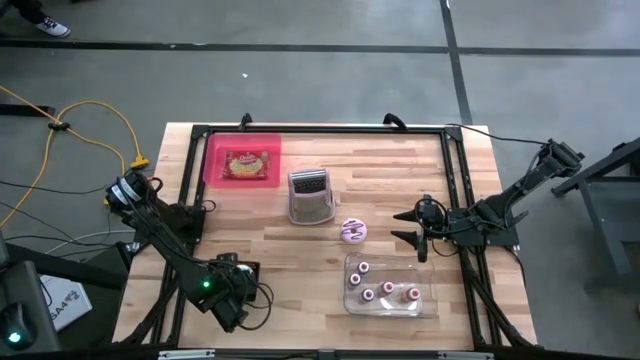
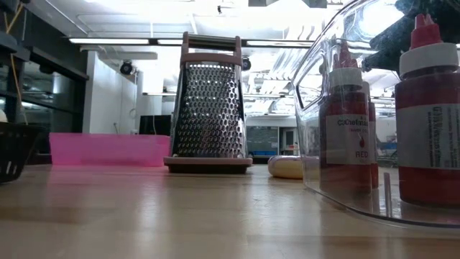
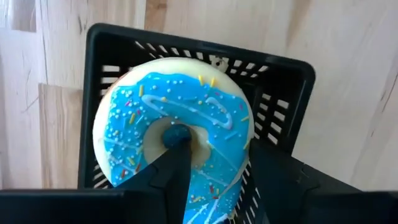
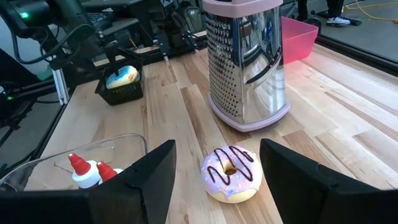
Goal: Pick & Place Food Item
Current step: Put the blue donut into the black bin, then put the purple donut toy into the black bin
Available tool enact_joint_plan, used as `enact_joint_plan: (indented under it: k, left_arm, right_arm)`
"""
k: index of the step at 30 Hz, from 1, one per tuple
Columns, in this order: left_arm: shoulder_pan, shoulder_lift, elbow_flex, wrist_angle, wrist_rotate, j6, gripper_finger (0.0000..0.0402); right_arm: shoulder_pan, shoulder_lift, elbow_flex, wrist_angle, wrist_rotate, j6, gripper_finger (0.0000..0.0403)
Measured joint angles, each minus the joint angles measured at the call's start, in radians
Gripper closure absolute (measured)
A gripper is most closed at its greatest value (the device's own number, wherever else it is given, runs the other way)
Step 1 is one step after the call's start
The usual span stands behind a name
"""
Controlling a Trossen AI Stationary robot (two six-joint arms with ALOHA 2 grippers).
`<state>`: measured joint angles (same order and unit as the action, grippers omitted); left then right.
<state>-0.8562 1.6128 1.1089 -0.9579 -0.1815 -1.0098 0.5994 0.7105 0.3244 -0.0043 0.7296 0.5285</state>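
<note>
A blue-frosted donut (image 3: 180, 106) with sprinkles sits tilted inside a black basket (image 3: 286, 81) near the table's front left corner; the right wrist view also shows the basket (image 4: 118, 92). My left gripper (image 1: 235, 288) points down into the basket, shut on the donut. A pink-frosted donut (image 4: 229, 171) with dark stripes lies flat on the table near the middle. My right gripper (image 1: 412, 228) hovers open just right of it, touching nothing. My left gripper has one finger (image 3: 177, 149) in the blue donut's hole and the other (image 3: 273, 177) outside the ring, which lies between them (image 3: 227, 165). The fingers come from above, pointing down. The donut stays tilted inside the basket; whether it rests on the bottom cannot be told.
A metal box grater (image 1: 311, 195) stands at mid-table. A pink tray (image 1: 242, 160) holding a food packet sits at the far left. A clear container (image 1: 390, 285) with red sauce bottles stands near the front right. A black frame (image 1: 320, 130) runs round the table.
</note>
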Motion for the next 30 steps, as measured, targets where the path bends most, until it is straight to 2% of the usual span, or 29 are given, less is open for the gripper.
enact_joint_plan:
  k: [10, 17, 22, 26, 30]
  left_arm:
    - [0.026, -0.065, 0.001, 0.004, -0.057, 0.04, 0.0247]
    - [0.045, -0.092, 0.002, 0.002, -0.059, 0.052, 0.0247]
    - [0.067, -0.117, 0.002, 0.004, -0.074, 0.12, 0.0247]
    - [0.114, -0.153, 0.002, 0.012, -0.149, 0.184, 0.0247]
    - [0.188, -0.176, 0.003, 0.059, -0.164, 0.24, 0.0247]
  right_arm:
    - [0.0, 0.0, 0.0, 0.0, 0.0, 0.003, 0.0183]
    - [0.0, 0.0, 0.0, 0.0, 0.0, 0.002, 0.0183]
    - [0.0, 0.0, 0.0, 0.0, 0.0, 0.002, 0.0183]
    - [0.0, 0.0, 0.0, 0.0, 0.0, 0.002, 0.0183]
    - [0.0, 0.0, 0.0, 0.0, 0.0, 0.002, 0.0183]
